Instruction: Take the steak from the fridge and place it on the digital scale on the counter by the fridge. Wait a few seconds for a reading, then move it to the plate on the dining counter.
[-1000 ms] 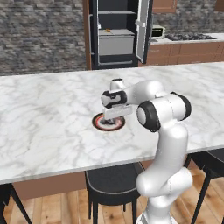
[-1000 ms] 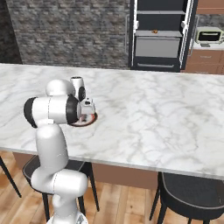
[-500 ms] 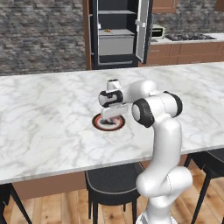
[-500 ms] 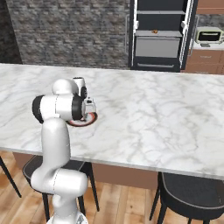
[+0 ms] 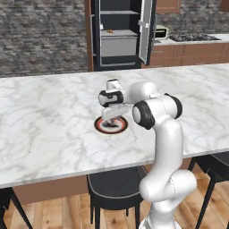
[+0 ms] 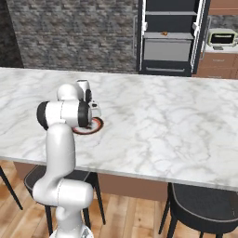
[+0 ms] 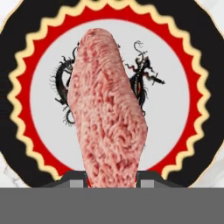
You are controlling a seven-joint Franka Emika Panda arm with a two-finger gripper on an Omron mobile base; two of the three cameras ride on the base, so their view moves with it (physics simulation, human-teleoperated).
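Pincer (image 7: 110, 177) lowered, pink grainy steak (image 7: 109, 118) over plate (image 7: 175, 83)

steak (image 7: 109, 113) above plate (image 5: 111, 125) on dining counter (image 5: 53, 116), fridge (image 5: 120, 33) behind

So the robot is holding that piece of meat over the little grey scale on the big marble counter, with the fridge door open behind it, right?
Not quite. What lies under the steak is the plate, round with a black and red rim and a pale centre, not a scale; the hand view shows it plainly. The rest holds: the gripper is shut on the steak over the dining counter, and the fridge stands open behind.
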